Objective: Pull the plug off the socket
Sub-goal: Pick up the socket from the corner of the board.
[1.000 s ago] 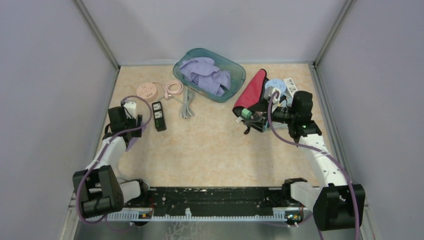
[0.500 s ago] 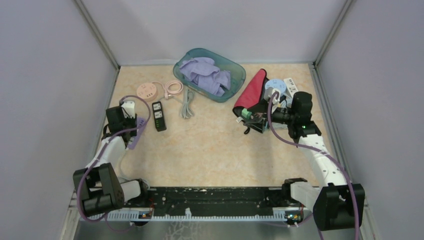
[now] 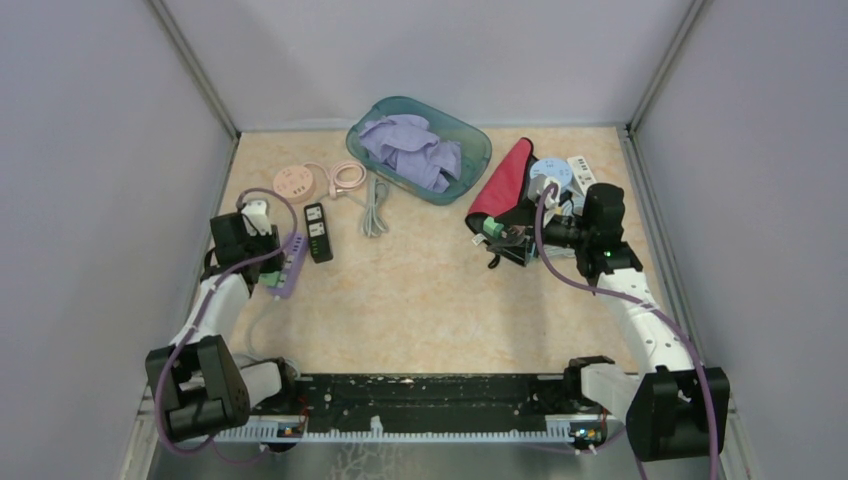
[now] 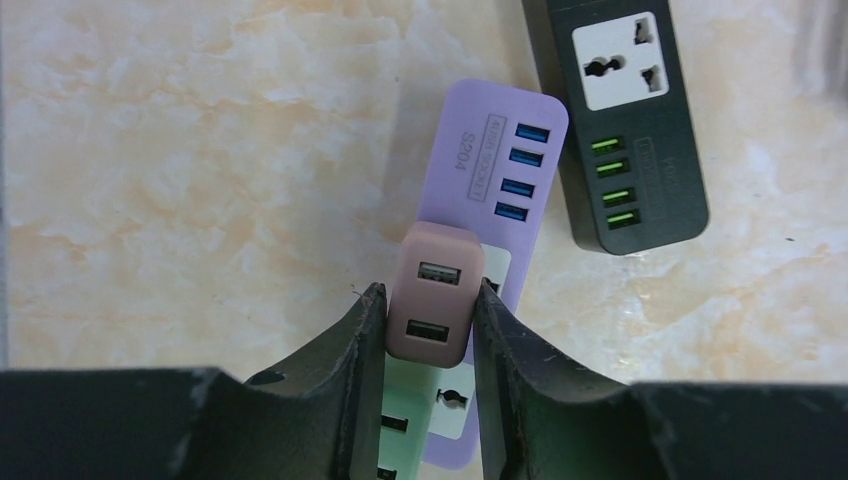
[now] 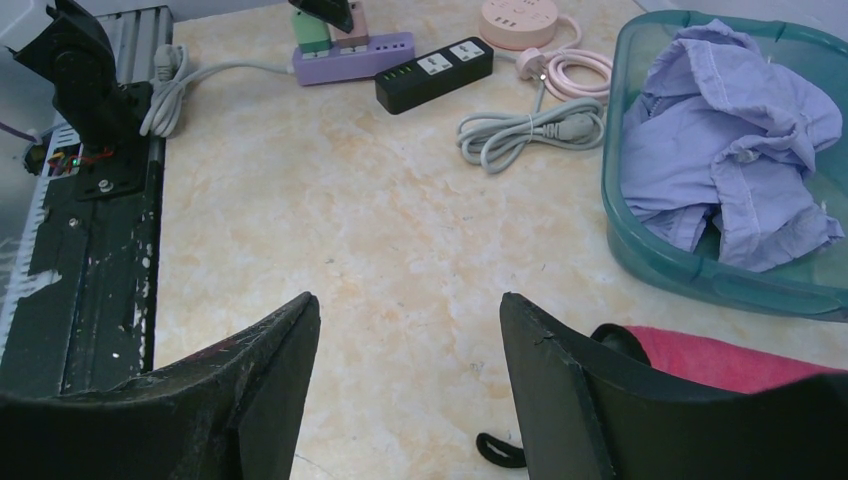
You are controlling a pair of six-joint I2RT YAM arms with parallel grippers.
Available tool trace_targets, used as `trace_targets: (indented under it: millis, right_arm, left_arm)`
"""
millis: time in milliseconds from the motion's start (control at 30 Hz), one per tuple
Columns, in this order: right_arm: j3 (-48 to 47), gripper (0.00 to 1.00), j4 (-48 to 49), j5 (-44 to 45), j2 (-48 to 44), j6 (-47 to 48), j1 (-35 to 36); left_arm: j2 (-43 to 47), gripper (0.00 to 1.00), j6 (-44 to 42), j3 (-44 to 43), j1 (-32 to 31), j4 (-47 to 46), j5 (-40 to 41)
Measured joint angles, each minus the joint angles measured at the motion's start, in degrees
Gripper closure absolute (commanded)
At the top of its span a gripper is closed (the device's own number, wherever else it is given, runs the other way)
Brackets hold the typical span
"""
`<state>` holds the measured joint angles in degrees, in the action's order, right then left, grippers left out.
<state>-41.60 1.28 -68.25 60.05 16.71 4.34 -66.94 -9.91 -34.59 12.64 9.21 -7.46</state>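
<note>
Left hand clamped on the pink plug
The plug stands on the purple socket strip between the fingers (a green adapter just beside it); the right hand hangs open, well apart across the desk.

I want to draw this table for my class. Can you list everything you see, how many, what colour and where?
pink plug: 1, dusty pink, standing on the purple strip
green plug: 1, mint green, beside the pink plug
purple strip: 1, lilac, left side
black strip: 1, black, next to the purple strip
round socket: 1, pink, far left
pink cable: 1, pink, coiled beside it
grey cable: 1, grey, bundled near the tub
tub: 1, teal, far middle
purple cloth: 1, inside the tub
red cloth: 1, far right
white strip: 1, far right
table: 1, beige marble
left hand: 1, black, pinching the pink plug
right hand: 1, black, open, empty
</note>
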Motion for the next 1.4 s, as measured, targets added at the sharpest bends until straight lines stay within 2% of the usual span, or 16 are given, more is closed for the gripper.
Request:
trace_targets:
  millis: [400,733,1000,1200,1400]
  right_arm:
    - [0.0,0.33,-0.04,0.11,0.63,0.24,0.0]
    - [0.0,0.32,-0.57,0.26,1.44,1.68,0.0]
    - [0.0,0.31,-1.53,0.24,1.62,3.54,0.0]
    - [0.0,0.31,-3.13,0.26,2.4,5.64,0.0]
    - [0.0,0.3,-4.24,0.22,2.62,6.88,0.0]
  left_arm:
    - [2.05,1.0,18.05,-2.84,0.0,7.28,-1.29]
    - [21.03,1.0,28.63,3.98,0.0,8.44,-6.49]
    - [28.22,1.0,34.1,8.02,-0.68,7.96,-16.11]
    - [33.38,1.0,37.53,10.54,-4.68,6.38,-21.57]
    - [37.7,1.0,40.76,14.38,-12.81,2.29,-22.73]
